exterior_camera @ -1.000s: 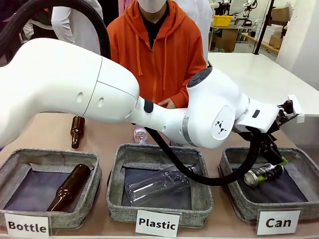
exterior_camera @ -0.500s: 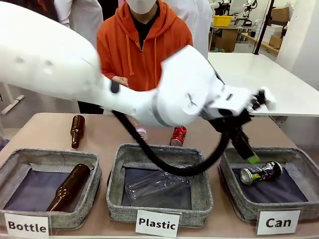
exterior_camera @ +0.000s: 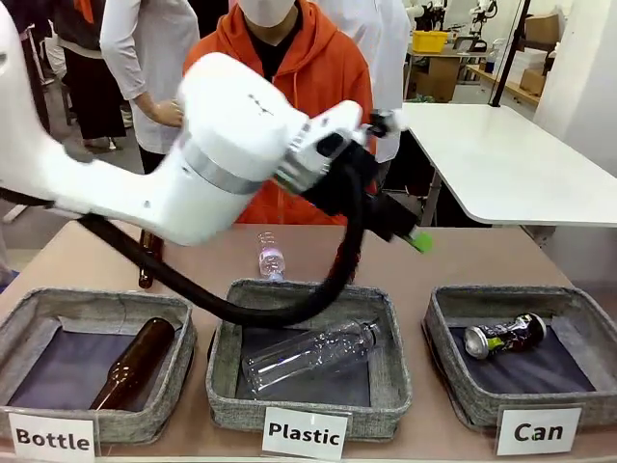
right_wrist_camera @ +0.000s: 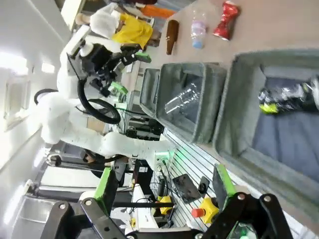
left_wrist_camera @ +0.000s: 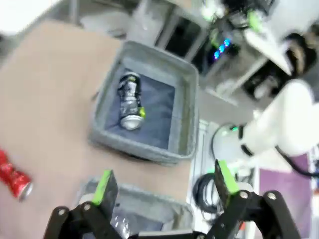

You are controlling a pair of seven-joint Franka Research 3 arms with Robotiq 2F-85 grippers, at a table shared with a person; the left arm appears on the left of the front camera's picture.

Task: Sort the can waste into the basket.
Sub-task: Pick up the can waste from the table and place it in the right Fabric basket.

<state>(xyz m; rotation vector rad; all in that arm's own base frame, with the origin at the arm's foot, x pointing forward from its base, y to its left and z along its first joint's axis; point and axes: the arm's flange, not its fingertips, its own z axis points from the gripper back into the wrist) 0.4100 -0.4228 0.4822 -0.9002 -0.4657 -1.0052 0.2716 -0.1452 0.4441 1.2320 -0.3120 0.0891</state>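
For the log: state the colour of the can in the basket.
The can is black, green-white print, silver top; best in front view.

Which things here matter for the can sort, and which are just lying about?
Job:
- black can, already in the Can basket
- red can, on the table

Lying about:
- brown bottle in the Bottle basket
- second brown bottle on the table
- clear bottle in the Plastic basket
- small clear bottle on the table

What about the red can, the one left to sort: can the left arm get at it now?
Probably yes: the left gripper is open and empty, and the red can lies on bare table with nothing over it.
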